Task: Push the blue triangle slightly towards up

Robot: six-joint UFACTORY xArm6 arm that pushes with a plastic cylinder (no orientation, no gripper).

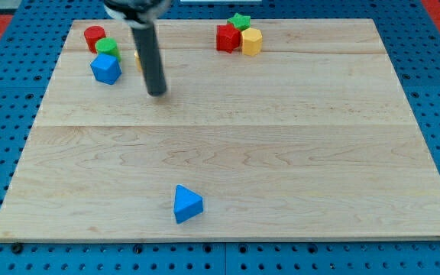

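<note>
The blue triangle (187,204) lies on the wooden board (281,137) near the view's bottom, a little left of centre. My tip (157,93) is in the upper left part of the board, far above the blue triangle and slightly to its left. It stands just right of a blue cube (106,69) without touching it. The rod hides most of a yellow block (138,59) behind it.
A red cylinder (94,37) and a green block (107,47) sit at the view's top left above the blue cube. A red block (227,37), a green star (240,21) and a yellow block (251,41) cluster at the top centre.
</note>
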